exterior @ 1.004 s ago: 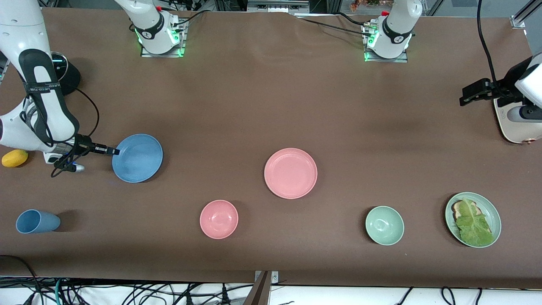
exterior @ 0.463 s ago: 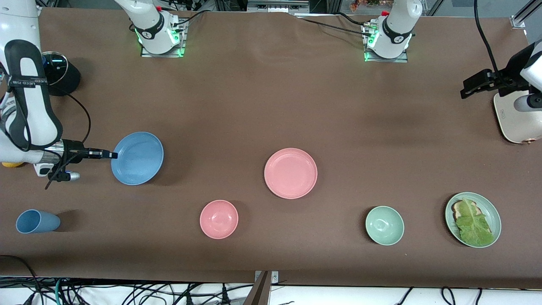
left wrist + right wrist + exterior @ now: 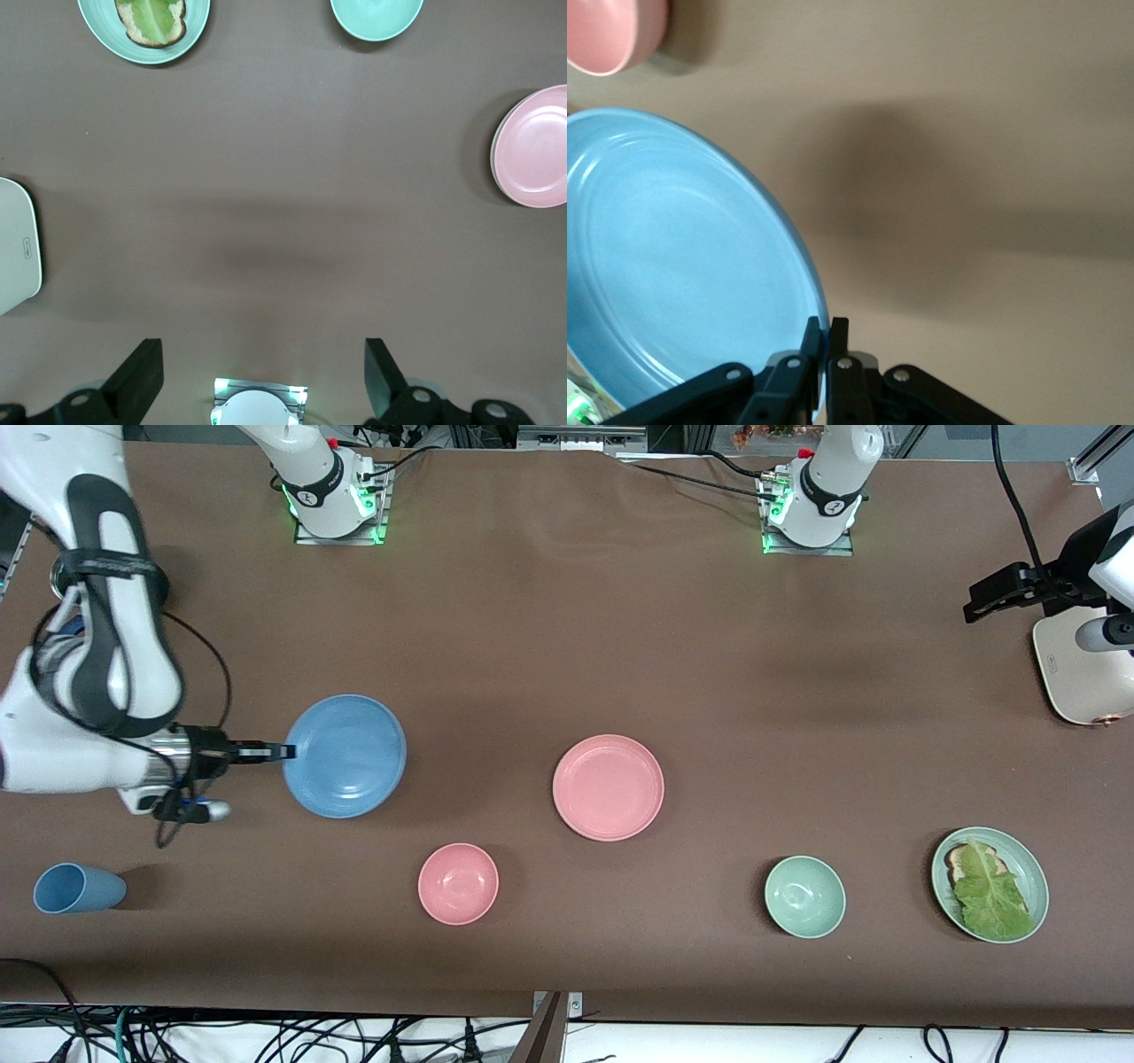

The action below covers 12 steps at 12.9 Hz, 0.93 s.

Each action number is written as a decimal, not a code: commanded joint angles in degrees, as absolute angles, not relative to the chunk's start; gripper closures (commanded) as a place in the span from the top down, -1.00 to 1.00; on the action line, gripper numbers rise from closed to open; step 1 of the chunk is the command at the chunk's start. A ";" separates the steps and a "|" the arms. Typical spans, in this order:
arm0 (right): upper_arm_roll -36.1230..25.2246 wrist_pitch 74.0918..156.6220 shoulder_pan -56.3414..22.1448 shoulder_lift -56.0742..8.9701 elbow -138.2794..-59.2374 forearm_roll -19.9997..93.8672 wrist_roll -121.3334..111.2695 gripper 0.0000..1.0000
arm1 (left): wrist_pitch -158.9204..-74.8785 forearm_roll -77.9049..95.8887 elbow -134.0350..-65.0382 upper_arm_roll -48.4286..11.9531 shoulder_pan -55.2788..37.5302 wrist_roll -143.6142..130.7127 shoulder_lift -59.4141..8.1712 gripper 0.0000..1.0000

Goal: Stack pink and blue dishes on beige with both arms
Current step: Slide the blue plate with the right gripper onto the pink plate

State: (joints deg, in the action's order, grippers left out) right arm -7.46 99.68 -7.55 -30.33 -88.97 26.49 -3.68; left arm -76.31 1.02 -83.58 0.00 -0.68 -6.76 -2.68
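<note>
The blue plate [image 3: 345, 755] hangs tilted above the table at the right arm's end, and my right gripper [image 3: 282, 752] is shut on its rim. In the right wrist view the two fingers [image 3: 826, 332] pinch the edge of the blue plate [image 3: 673, 257]. The pink plate [image 3: 608, 786] lies flat near the table's middle and also shows in the left wrist view [image 3: 536, 146]. My left gripper [image 3: 983, 607] waits high over the left arm's end of the table, open and empty [image 3: 261, 372]. The beige plate is out of view.
A pink bowl [image 3: 458, 883], a green bowl [image 3: 804, 896], a green plate with lettuce [image 3: 990, 884] and a lying blue cup [image 3: 78, 887] sit nearer the front camera. A cream rounded appliance [image 3: 1076, 677] stands under the left arm.
My right arm has carried the blue plate sideways toward the pink plate, still gripped by its rim. The left arm has barely shifted.
</note>
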 commanded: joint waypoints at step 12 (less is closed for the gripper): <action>-4.75 137.53 -37.08 -40.77 -86.40 34.45 37.16 -1.00 | -76.29 1.58 -84.73 0.00 0.09 -4.66 -2.55 1.00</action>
State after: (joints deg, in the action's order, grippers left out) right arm -4.66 134.47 -35.13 -38.70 -87.73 33.04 34.50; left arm -76.32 1.06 -84.84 -0.01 -0.13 -6.11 -2.76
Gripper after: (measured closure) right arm 0.960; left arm 0.000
